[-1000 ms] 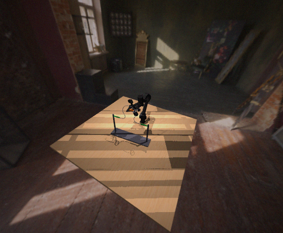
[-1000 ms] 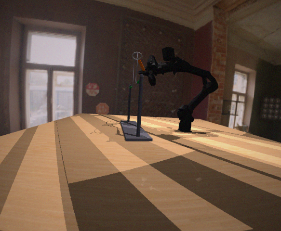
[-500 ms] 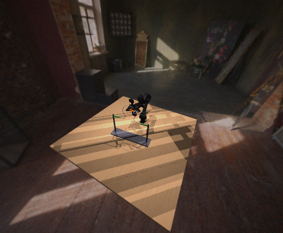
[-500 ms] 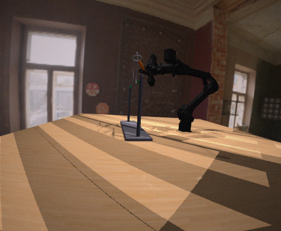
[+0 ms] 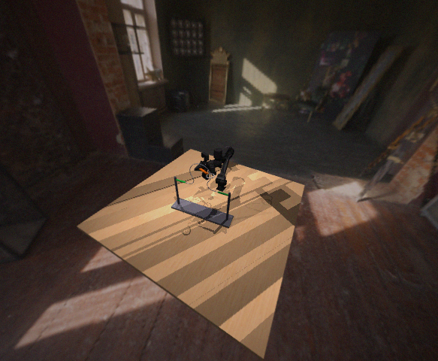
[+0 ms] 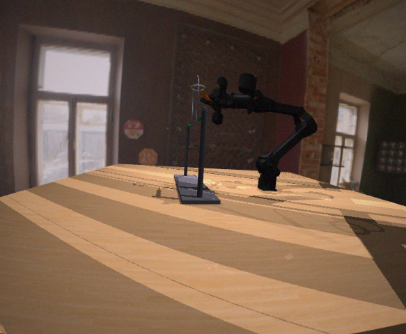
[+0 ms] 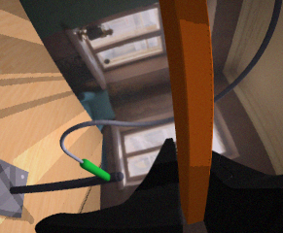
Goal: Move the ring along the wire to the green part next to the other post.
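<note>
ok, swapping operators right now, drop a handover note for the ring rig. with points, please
Gripper (image 6: 203, 100) (image 7: 175, 143): shut on the orange handle (image 5: 203, 170) (image 6: 205, 95) (image 7: 195, 97), held up off the table.
Ring (image 6: 196, 90): around the grey part of the wire, high above the green parts (image 5: 180, 180) (image 5: 223, 193). Any contact with the grey: can't tell.
Posts (image 5: 176, 191) (image 5: 228, 206) (image 6: 186, 151) (image 6: 202, 154): both upright on the base (image 5: 201, 212) (image 6: 200, 198).
Done: handle gripped, ring off the green parts.
Left: finish the run to the other post's green part, hang the ring, open, back away.

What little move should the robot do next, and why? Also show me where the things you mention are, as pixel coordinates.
Maybe slide the ring (image 5: 206, 173) (image 6: 198, 87) a little further along the wire, slowly: the fingers grip its orange handle (image 5: 203, 170) (image 6: 205, 95) (image 7: 195, 97), and it's around the thin grey part, away from both green parts.
</note>
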Controlling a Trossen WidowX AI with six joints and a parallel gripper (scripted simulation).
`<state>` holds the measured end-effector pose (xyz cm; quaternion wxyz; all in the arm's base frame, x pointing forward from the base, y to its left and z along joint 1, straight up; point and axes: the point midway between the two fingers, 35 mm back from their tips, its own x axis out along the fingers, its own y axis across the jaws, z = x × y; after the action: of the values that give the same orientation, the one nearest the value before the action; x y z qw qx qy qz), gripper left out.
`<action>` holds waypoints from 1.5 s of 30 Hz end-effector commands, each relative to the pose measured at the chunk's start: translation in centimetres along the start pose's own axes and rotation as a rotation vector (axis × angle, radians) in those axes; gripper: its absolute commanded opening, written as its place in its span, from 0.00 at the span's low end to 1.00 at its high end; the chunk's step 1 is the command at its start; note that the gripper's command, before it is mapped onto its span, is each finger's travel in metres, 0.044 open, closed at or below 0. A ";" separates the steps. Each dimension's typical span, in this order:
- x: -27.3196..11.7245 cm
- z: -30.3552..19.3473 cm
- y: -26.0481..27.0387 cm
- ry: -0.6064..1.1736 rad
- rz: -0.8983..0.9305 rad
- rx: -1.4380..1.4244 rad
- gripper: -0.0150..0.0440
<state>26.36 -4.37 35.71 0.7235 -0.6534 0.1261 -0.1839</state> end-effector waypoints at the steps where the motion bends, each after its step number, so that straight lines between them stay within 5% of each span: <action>1: -0.1 -0.1 -0.3 -0.009 -0.037 -0.047 0.00; 45: -0.1 0.2 -1.8 -0.061 -0.319 -0.497 0.00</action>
<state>26.13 -4.25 37.70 0.5178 -0.8206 0.0451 -0.2376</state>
